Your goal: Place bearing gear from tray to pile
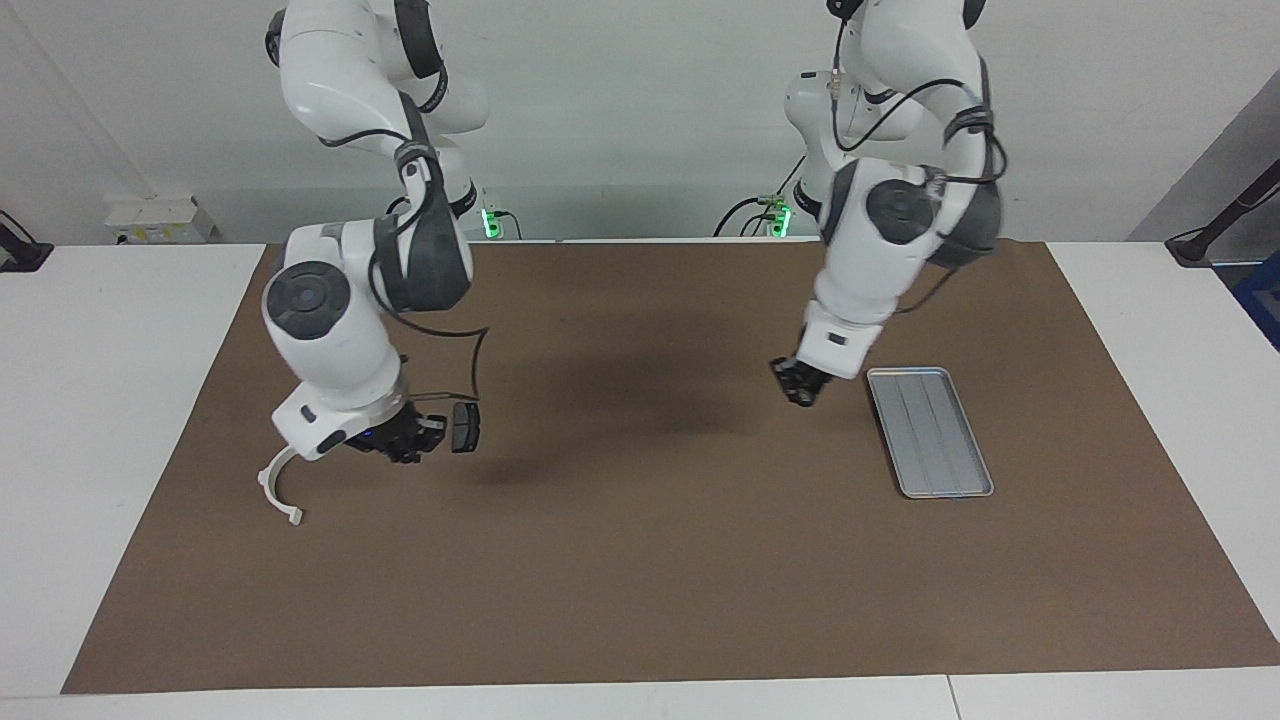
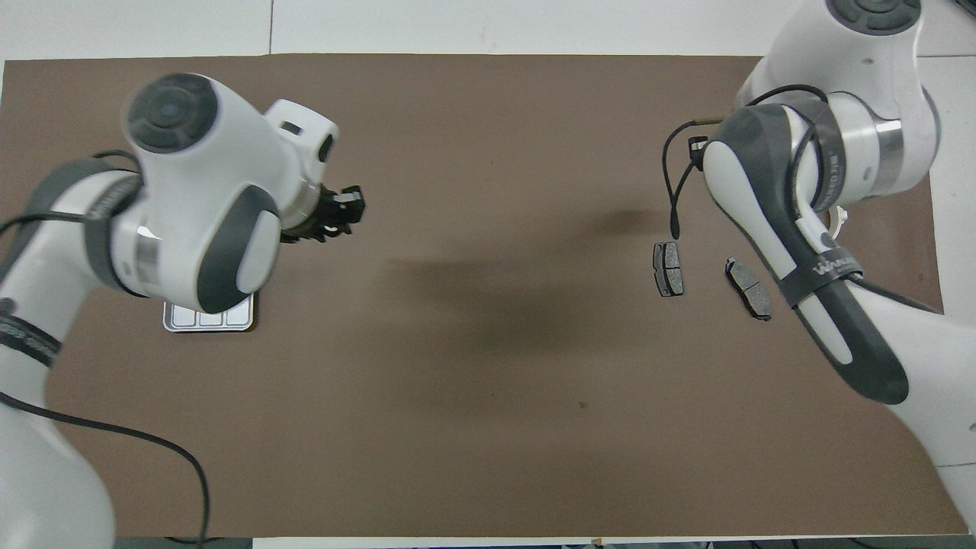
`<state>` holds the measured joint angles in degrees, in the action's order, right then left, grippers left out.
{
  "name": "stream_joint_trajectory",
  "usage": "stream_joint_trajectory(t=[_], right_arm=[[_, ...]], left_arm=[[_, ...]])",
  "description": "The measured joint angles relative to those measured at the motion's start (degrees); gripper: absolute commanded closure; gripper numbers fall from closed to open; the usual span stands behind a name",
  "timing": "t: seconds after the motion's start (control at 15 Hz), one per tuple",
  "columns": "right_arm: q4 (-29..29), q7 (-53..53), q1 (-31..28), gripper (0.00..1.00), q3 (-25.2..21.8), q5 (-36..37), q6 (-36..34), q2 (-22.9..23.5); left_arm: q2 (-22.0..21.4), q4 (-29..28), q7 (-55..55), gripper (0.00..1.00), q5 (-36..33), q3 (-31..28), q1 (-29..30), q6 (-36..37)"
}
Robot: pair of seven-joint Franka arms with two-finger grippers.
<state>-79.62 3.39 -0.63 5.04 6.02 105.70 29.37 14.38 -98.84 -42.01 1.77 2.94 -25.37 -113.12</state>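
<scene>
1. Left jaws hang over the mat point(image 1: 640, 560), just beside the tray point(image 1: 930, 430) on its side toward the right arm; apart or together, cannot tell.
2. Gear not discernible; whether the left jaws carry it, cannot tell.
3. Right jaws partly apart, over the pile point(image 2: 668, 268), between bracket point(image 1: 277, 490) and pad point(image 1: 465, 427).

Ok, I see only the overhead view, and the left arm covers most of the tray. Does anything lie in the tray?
Observer: In the facing view the tray shows only its bare ribs; nothing lies in it.
Operator: The right arm hides its gripper from me. Where is it?
Observer: The right gripper hangs partly open, well above the mat, beside one brake pad.
Operator: And the white bracket?
Observer: The white bracket lies on the mat, toward the right arm's end of the table.
</scene>
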Motion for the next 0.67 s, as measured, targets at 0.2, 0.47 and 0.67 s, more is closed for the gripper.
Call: stream_joint_trajectory(t=[0.2,0.47,0.67], right_arm=[[-5.36,-6.32,-5.18,1.0,0.04,0.0,9.17,1.9],[-7.52,-6.56,-5.7,1.0,0.21,0.02,16.31,5.87],[-7.58,-6.56,-5.66,1.0,0.41,0.02,18.28,7.01]], left_arm=[[1.48,-2.15,-10.69,1.0,-0.09,-0.09,-8.45,-5.6],[8.43,-2.99,-16.53,1.0,-1.08,-0.26,-11.54,-14.66],[10.68,-3.69,-18.65,1.0,-1.69,-0.3,-12.31,-18.79]])
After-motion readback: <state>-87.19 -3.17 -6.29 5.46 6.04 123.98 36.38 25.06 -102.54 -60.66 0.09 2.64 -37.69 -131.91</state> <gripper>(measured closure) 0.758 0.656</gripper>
